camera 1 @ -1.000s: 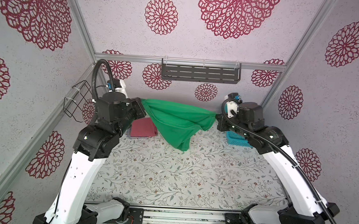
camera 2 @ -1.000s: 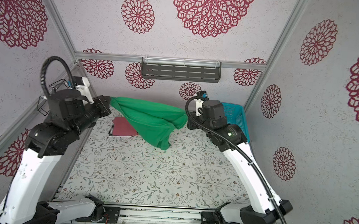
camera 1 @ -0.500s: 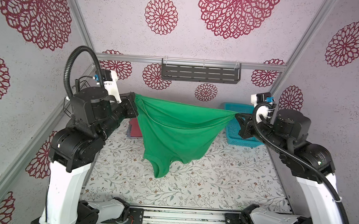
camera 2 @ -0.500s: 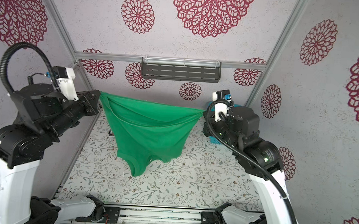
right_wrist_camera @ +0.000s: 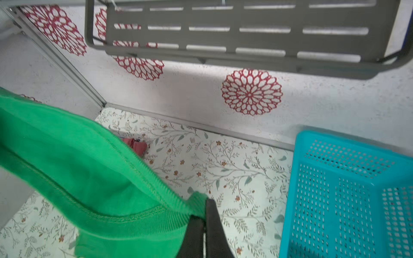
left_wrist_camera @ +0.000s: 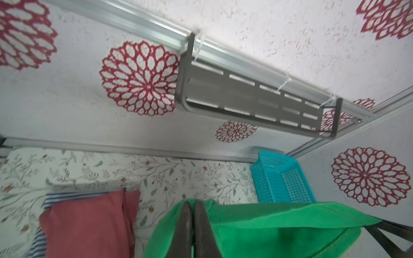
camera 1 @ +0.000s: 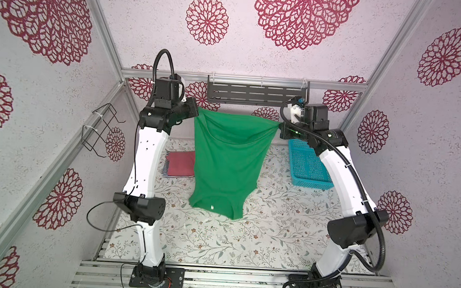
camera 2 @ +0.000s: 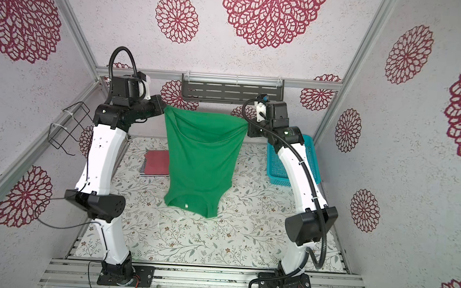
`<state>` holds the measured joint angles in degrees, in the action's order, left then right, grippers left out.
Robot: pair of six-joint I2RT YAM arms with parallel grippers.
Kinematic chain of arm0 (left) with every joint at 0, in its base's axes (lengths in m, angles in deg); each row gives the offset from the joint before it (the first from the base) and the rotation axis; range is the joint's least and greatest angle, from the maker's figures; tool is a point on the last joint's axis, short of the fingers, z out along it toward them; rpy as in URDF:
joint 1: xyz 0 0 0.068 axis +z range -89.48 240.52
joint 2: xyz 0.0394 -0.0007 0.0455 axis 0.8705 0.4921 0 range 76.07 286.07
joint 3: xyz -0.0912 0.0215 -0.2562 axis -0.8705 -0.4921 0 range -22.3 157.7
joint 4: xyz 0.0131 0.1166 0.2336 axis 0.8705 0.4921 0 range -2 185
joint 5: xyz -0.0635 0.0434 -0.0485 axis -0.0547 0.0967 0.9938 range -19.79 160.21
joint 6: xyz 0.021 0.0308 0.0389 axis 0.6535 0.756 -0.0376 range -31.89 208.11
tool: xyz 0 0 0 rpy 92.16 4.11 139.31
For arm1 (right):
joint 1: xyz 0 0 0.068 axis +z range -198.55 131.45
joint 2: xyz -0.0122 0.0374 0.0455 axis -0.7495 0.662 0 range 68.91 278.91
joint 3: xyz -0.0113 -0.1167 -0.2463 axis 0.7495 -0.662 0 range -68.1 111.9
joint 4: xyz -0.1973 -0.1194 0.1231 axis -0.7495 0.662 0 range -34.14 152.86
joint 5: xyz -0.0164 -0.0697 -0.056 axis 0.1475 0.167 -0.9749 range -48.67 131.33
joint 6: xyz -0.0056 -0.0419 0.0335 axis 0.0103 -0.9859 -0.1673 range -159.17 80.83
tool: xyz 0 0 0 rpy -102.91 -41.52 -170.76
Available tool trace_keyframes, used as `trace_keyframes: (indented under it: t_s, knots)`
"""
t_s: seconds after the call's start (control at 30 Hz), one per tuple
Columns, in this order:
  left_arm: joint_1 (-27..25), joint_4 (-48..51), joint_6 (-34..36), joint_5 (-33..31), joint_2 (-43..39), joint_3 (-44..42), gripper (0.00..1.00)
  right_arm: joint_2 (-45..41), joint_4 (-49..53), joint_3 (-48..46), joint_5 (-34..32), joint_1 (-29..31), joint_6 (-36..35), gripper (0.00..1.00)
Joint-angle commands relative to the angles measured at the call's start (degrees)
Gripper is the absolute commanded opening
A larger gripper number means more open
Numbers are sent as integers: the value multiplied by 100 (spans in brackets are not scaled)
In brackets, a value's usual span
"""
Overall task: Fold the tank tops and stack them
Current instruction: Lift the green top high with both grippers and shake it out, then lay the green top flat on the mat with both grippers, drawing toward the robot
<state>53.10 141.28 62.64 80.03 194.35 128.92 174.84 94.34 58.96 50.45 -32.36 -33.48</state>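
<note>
The green tank top hangs upside down, stretched by its hem between my two grippers near the back wall. Its neckline end reaches down to the floral table. My left gripper is shut on one hem corner. My right gripper is shut on the other corner. The red-pink tank top lies folded at the back left of the table. It rests on the folded striped tank top, of which only the edges show.
A teal mesh basket stands at the back right, under my right arm. A grey slotted shelf hangs on the back wall just above the grippers. A black wire rack is fixed to the left wall.
Both arms have carried the green top from high and near the camera back toward the far wall. It now hangs at full length, with its lower end down at the table.
</note>
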Motion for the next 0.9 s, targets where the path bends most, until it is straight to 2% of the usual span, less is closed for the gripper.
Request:
trace_keyframes:
  t_s: [0.0, 0.13, 0.23, 0.4, 0.53, 0.67, 0.77, 0.87]
  knots:
    - [291, -760, -303, 756, 92, 708, 0, 18, -719, 1084, 575, -306, 191, 0]
    - [389, -1414, -409, 956, -457, -118, 0, 52, -939, 1283, 1049, -599, 404, 0]
    - [390, -1648, -276, 1044, -1081, -997, 0, -212, -1025, 750, 1283, -691, 278, 0]
    - [354, -2287, -170, 1152, -2107, -3536, 0, -1219, -1571, -1650, 1688, -736, -5, 0]
    - [247, -2996, -304, 1172, -3088, -6360, 0, -2159, -2058, -4143, 2061, -745, -211, 0]
    - [-78, -3493, -708, 1237, -3725, -9083, 0, -2959, -2331, -6417, 2585, -738, -150, 0]
    - [-424, -3674, -1193, 1250, -4138, -10614, 0, -3383, -1860, -7410, 2701, -667, -54, 0]
    - [-800, -3356, -1642, 1014, -4667, -11323, 0, -3785, -1182, -8045, 2203, -658, 439, 0]
